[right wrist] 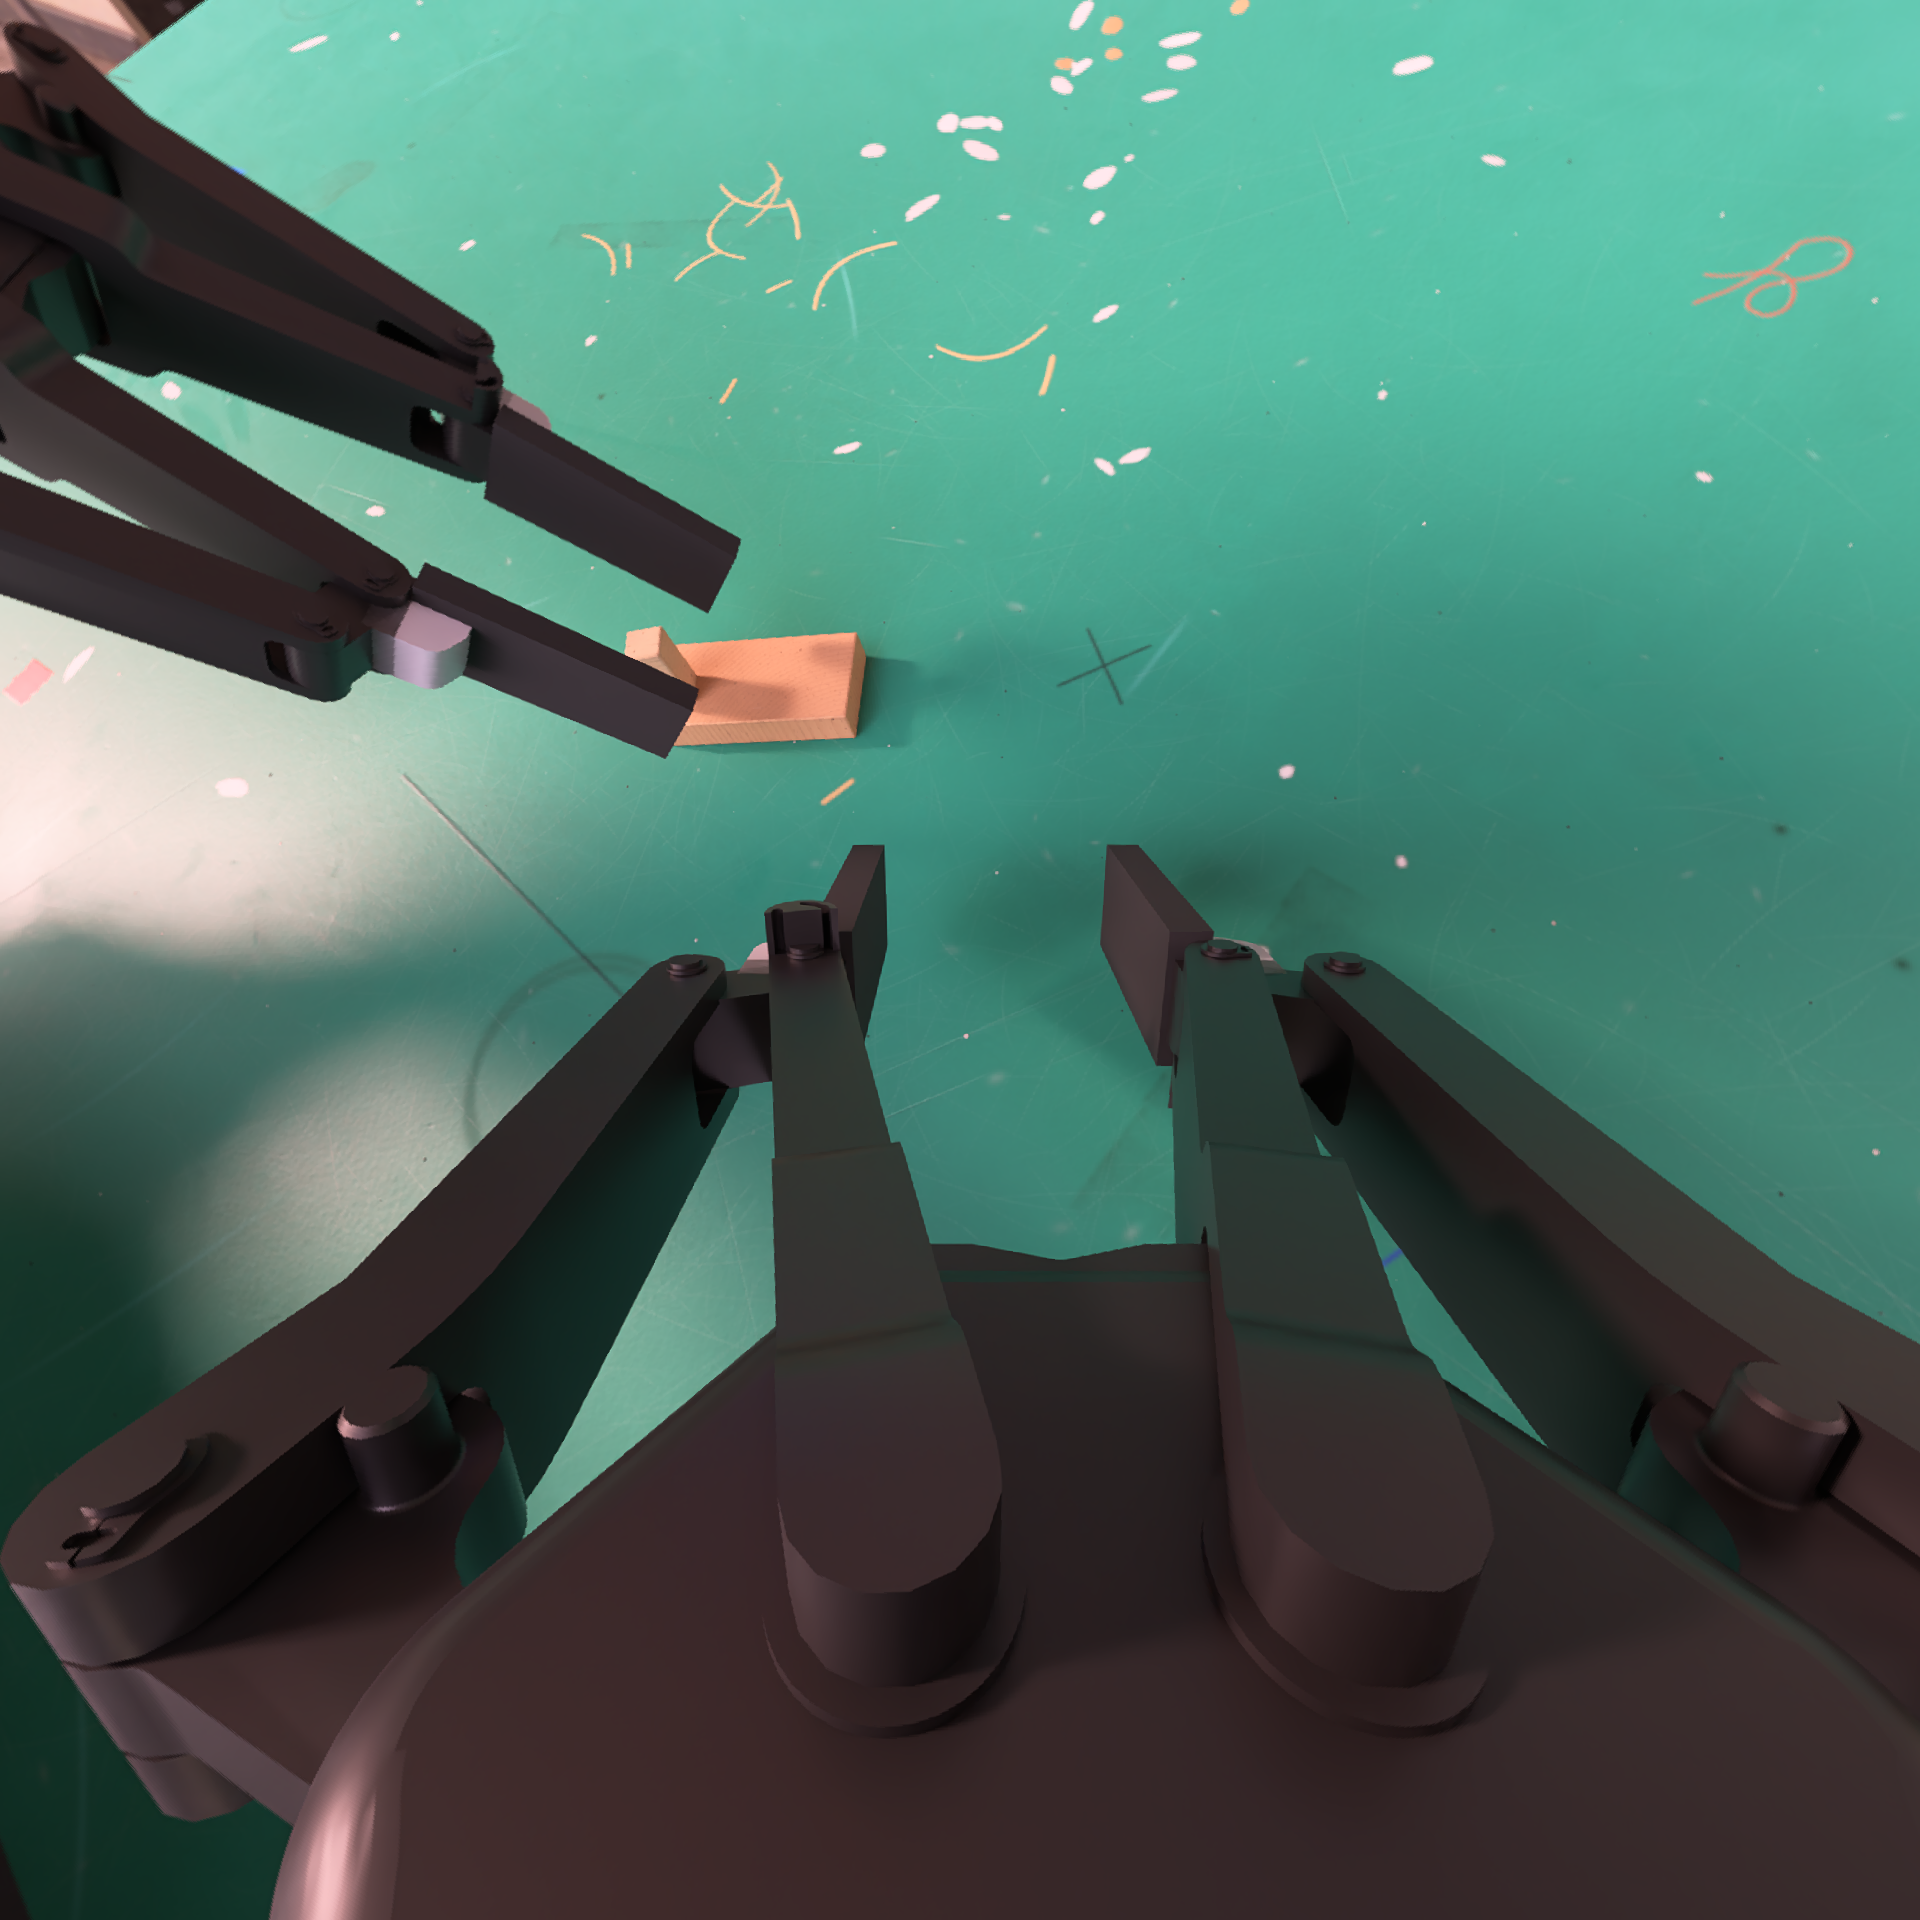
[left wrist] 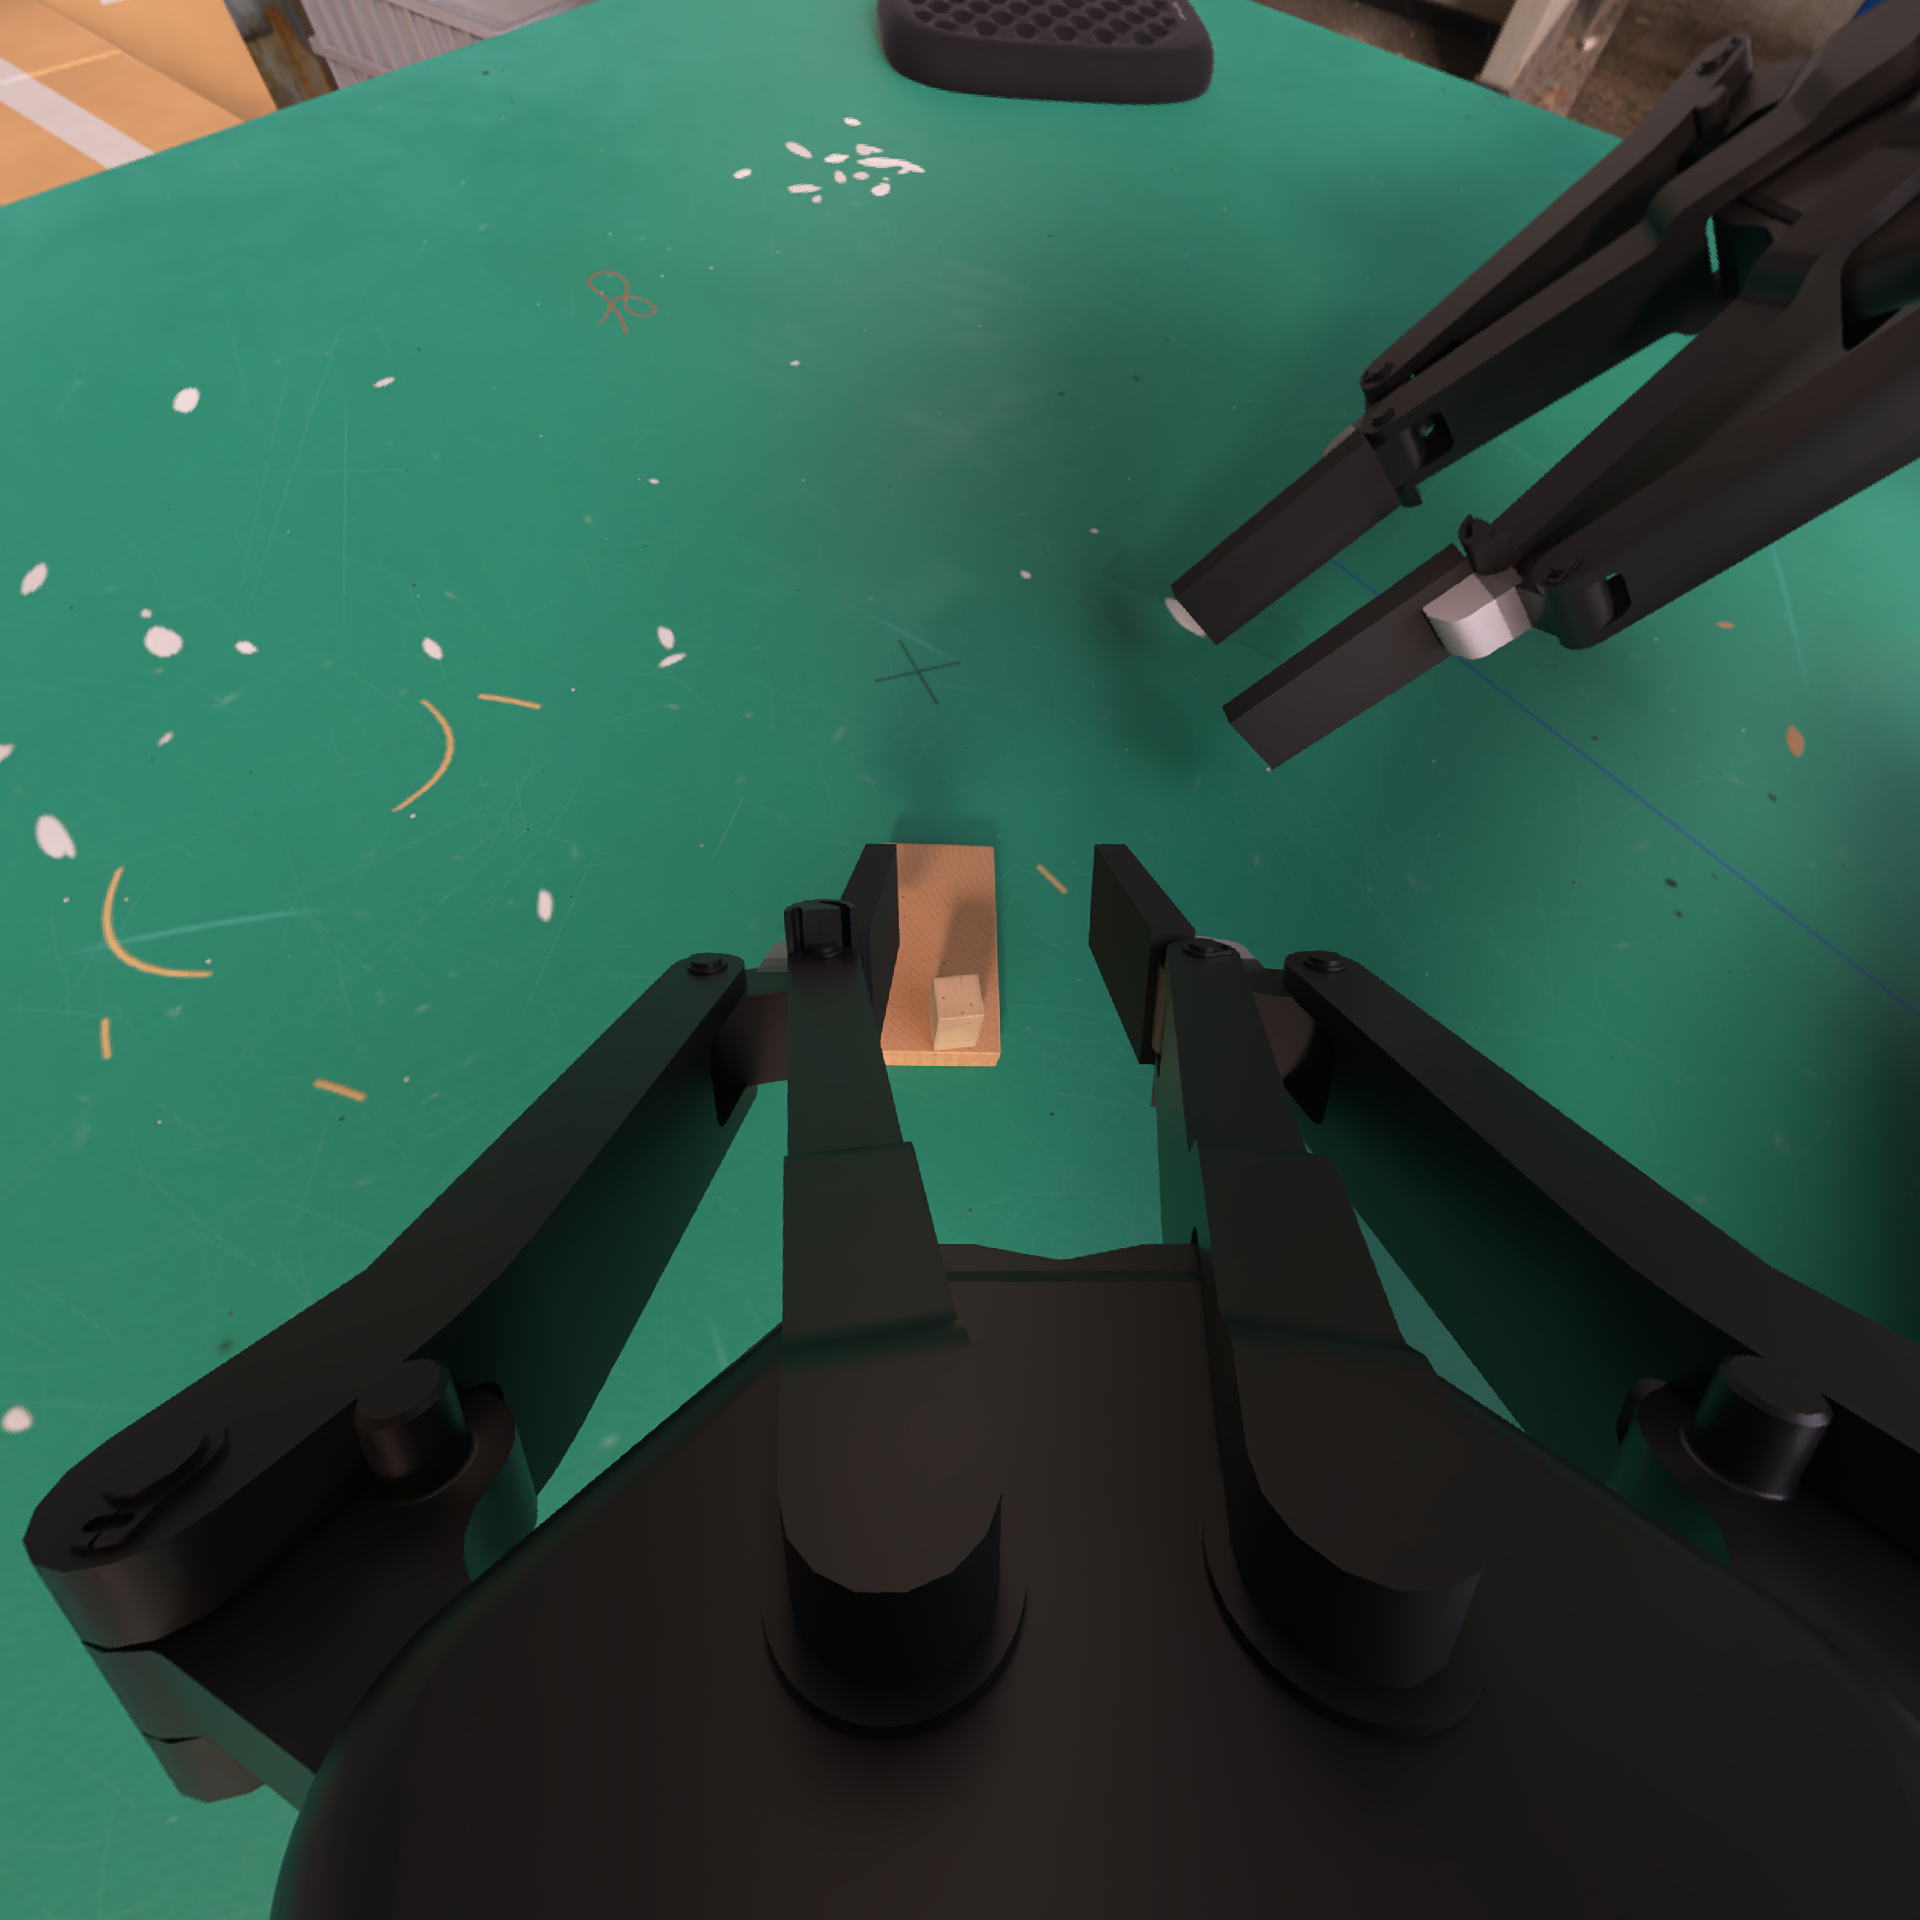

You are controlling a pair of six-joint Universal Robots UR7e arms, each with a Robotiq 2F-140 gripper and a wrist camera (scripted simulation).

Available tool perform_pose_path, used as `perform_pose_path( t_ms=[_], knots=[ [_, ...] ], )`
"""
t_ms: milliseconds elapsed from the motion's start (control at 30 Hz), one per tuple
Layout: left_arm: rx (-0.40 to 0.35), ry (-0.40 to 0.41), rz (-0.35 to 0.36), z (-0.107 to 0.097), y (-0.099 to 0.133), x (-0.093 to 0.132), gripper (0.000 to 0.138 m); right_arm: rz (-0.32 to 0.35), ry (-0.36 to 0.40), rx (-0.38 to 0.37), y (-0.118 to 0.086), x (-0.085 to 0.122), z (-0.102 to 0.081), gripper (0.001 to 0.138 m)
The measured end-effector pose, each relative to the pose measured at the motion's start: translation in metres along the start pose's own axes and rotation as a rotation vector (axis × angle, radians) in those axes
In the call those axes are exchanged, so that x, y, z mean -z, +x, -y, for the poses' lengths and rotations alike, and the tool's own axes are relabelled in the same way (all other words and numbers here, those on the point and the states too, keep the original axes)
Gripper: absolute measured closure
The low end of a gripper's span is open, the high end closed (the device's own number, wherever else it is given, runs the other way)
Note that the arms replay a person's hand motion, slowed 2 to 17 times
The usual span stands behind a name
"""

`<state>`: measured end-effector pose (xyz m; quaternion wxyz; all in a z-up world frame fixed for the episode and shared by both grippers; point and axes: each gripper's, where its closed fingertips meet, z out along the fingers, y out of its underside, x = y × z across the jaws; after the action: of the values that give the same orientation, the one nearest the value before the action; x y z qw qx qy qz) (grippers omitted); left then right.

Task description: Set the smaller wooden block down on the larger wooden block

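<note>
The larger wooden block (left wrist: 951,914) is a flat orange-tan slab lying on the green table; it also shows in the right wrist view (right wrist: 784,686). The smaller pale wooden block (left wrist: 957,1010) stands on the slab's near end; in the right wrist view (right wrist: 657,646) it sits on the slab's left end, partly hidden by a left finger. My left gripper (left wrist: 987,914) hovers above the slab, open and empty; it also shows in the right wrist view (right wrist: 707,644). My right gripper (right wrist: 992,914) is open and empty over bare table to the slab's right; it also shows in the left wrist view (left wrist: 1221,675).
The green table (left wrist: 520,520) carries white paint flecks, orange scribbles and a pencilled cross (left wrist: 916,670). A black perforated pad (left wrist: 1044,47) lies at the far edge. Cardboard boxes (left wrist: 94,94) stand beyond the table's far left.
</note>
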<state>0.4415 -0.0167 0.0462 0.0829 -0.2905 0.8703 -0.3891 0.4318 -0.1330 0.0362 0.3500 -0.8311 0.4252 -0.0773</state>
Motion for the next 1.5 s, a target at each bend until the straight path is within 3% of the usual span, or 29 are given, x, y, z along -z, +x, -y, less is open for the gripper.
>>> perform_pose_path(
  t_ms=[367,567,833,1167,1500],
  knots=[
    [-0.138,-0.002,0.006,-0.004,0.001,-0.003,0.083,0.023,0.062,0.083,-0.001,0.0,-0.001,0.081],
    [-0.204,0.003,0.057,-0.005,-0.002,-0.006,0.084,0.021,0.077,0.121,-0.001,-0.001,-0.003,0.081],
    [-0.28,0.01,0.165,-0.004,-0.01,-0.007,0.097,-0.005,0.079,0.183,0.0,-0.002,-0.004,0.081],
    [-0.243,0.019,0.151,-0.002,-0.007,-0.009,0.097,-0.068,0.066,0.208,0.005,-0.002,-0.004,0.088],
    [-0.168,0.01,0.056,0.0,0.005,-0.006,0.1,-0.033,0.041,0.125,0.0,0.002,-0.004,0.095]
  ],
)
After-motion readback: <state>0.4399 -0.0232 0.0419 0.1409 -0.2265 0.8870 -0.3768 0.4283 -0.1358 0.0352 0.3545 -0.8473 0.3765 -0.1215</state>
